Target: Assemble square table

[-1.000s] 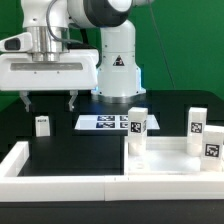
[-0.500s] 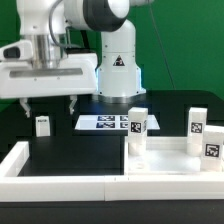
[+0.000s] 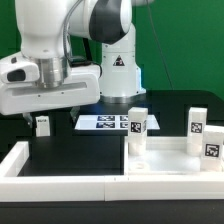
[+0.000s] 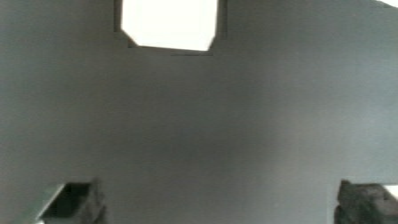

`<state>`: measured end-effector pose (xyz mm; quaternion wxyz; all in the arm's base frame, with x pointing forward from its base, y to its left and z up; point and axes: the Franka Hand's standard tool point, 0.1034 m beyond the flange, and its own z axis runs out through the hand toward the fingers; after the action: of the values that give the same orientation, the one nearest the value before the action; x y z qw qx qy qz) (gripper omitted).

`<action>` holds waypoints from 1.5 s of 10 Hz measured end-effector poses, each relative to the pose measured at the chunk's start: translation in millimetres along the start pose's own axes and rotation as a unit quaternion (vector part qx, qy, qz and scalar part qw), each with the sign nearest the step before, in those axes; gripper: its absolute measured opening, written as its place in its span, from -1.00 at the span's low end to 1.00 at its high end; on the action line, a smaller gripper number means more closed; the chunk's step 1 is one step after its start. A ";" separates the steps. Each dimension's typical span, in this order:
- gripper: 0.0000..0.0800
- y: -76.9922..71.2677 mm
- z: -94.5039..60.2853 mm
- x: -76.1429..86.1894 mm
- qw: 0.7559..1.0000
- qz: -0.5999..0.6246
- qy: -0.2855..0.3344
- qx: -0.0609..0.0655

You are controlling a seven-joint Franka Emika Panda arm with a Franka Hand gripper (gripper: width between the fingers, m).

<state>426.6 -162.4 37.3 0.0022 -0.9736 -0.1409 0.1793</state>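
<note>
The gripper [image 3: 47, 117] hangs with its jaws spread wide and empty, just above a tagged leg [image 3: 42, 125] lying flat on the black bench [image 3: 90, 150]. The marker board [image 3: 107, 123] lies beside that leg, toward the exterior view's right. Further that way, the square table top [image 3: 170, 158] rests in the corner of the white wall bars [image 3: 60, 183], with three legs [image 3: 136, 128] standing on it.
</note>
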 end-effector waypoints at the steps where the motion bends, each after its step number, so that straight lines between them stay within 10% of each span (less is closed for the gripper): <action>1: 0.62 -0.1 0.3 -1.0 1.000 -0.008 -0.030 0.005; 3: 0.62 10.4 6.2 -30.5 0.995 -0.022 -0.095 0.013; 8: 0.62 19.0 9.5 -32.7 0.974 -0.018 -0.223 0.036; 9: 0.62 17.5 11.5 -38.2 0.958 -0.018 -0.283 0.035; 10: 0.62 22.8 24.2 -35.6 0.954 -0.026 -0.298 0.009; 15: 0.62 23.9 41.6 -51.4 0.952 -0.012 -0.305 0.006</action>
<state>372.5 -201.4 15.0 -0.0326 -0.8709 -0.1453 0.4684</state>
